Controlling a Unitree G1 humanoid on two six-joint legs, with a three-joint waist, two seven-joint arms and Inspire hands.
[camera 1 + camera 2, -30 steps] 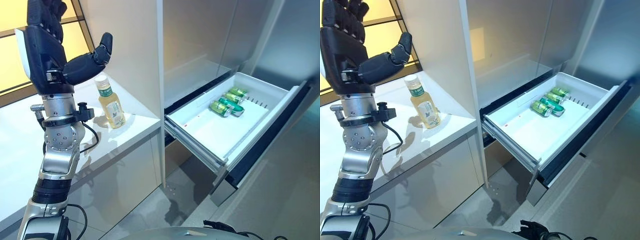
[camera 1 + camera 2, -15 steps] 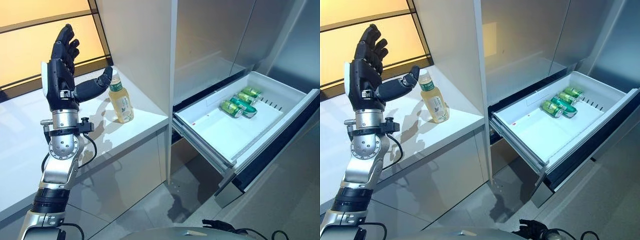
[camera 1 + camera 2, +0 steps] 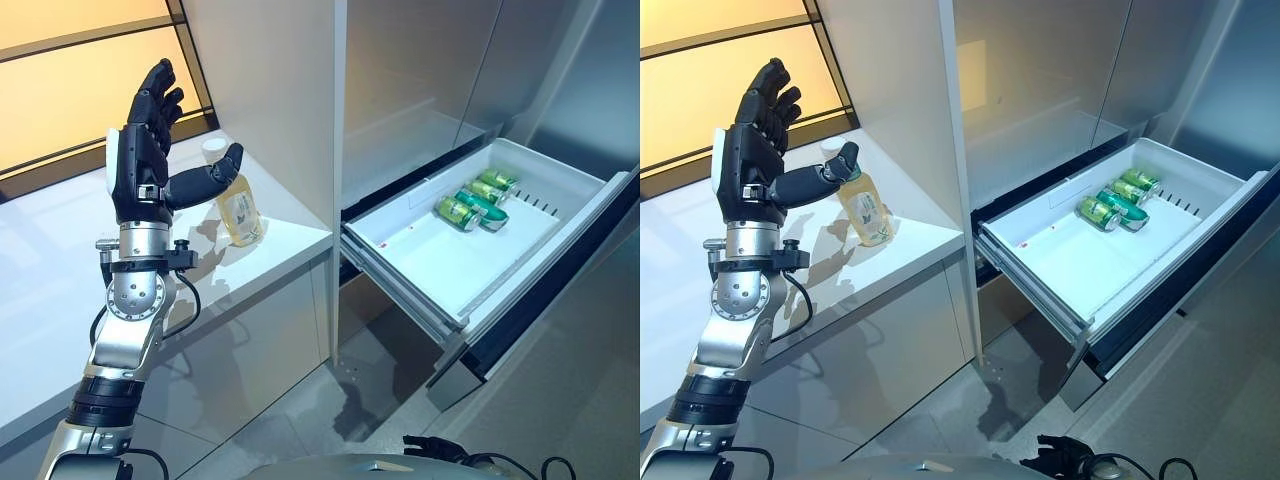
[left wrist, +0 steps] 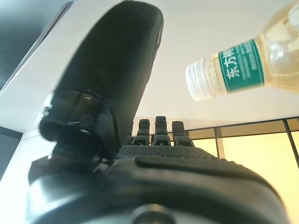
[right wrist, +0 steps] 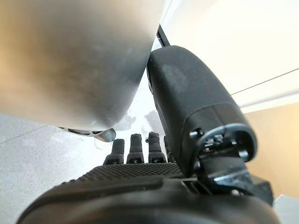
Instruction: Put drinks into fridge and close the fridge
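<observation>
A bottle of pale yellow drink (image 3: 240, 207) with a white cap and green label stands upright on the white counter (image 3: 50, 270). My left hand (image 3: 140, 170) is raised beside it, open, fingers straight up and the thumb (image 3: 212, 180) stretched across the front of the bottle's neck. In the left wrist view the bottle (image 4: 243, 65) shows apart from the thumb (image 4: 117, 70). The white fridge drawer (image 3: 480, 300) is pulled out at the right, with four green cans (image 3: 470, 203) lying at its back. My right hand (image 5: 135, 186) shows at the bottom edge of the head views and in its wrist view, open and holding nothing.
A tall white side panel (image 3: 270, 90) rises right behind the bottle, at the counter's end. The grey fridge front (image 3: 430, 70) stands above the drawer. The drawer juts out over the grey floor (image 3: 330, 400).
My left hand has reached away over the counter to the bottle, and its thumb now crosses the bottle's neck. The head views have shifted too. The drawer and cans stay as before.
</observation>
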